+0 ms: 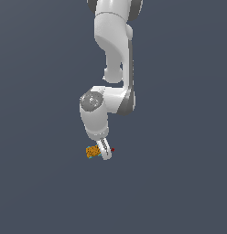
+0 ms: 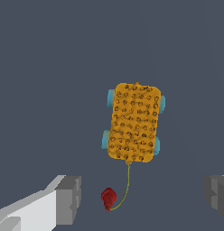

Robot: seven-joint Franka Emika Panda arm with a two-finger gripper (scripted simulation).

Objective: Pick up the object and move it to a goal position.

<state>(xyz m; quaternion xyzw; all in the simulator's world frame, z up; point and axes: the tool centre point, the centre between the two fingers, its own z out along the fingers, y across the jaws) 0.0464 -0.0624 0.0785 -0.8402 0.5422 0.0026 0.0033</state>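
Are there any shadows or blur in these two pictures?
Exterior view: flat light, no cast shadow under the orange block, only soft shading on the arm. Wrist view: block and red dot sharp, no glare, no shadows.

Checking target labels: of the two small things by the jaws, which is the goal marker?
The tiny dark red dot, plain and far smaller. The other is the orange block, lumpy, speckled, with teal bits at its edges; a thin line joins them in the wrist view.
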